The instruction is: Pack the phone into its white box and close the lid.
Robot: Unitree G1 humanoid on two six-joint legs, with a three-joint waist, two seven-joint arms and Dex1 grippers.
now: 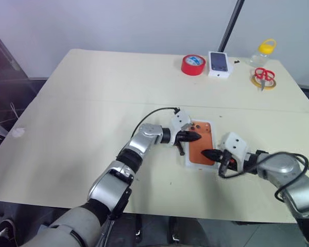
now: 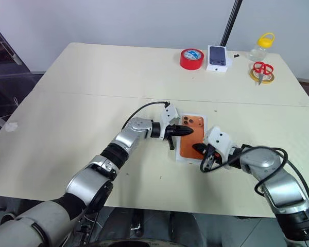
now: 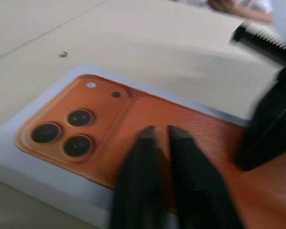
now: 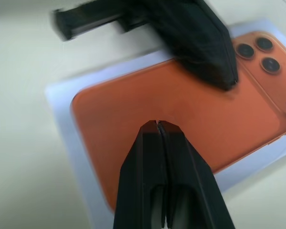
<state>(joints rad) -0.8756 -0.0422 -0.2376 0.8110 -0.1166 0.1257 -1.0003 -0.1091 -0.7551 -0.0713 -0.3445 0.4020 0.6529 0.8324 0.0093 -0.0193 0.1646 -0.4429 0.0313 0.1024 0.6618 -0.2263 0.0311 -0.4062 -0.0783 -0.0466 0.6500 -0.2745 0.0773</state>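
White box (image 2: 179, 154): shallow and flat, on the near half of the table (image 2: 82, 103), with its lid's margin showing as a pale border around a printed phone picture.
Contents: not in view; the phone (image 2: 189, 139) seen is a flat picture on the white box's lid, back side up, its lenses at the far corner toward the left arm's side.
Lid: on the box, with the phone's orange back printed on it.
Second box: a small white box with a phone picture (image 2: 217, 55) stands near the table's far edge, well apart from the first.
Count of boxes: two.
Count of phones: no real phone in view, only pictures on the two boxes.
Count of tape rolls: two, a red tape roll (image 2: 191, 58) just beside the small box and a yellow tape roll (image 2: 263, 77) further right.
Count of scissors: one pair of red scissors (image 2: 262, 69), lying on the yellow roll.
Count of bottles: one clear bottle with a yellow cap (image 2: 260, 47), at the far right corner.
Left gripper (image 3: 158, 131): over the pictured phone's middle, fingers a narrow slit apart, nothing between them.
Right gripper (image 4: 156, 124): over the pictured phone's near end, fingers pressed together, tips above the orange back, holding nothing.
Phone picture and grippers: it lies beneath both, the two sets of tips pointing toward each other from opposite sides.
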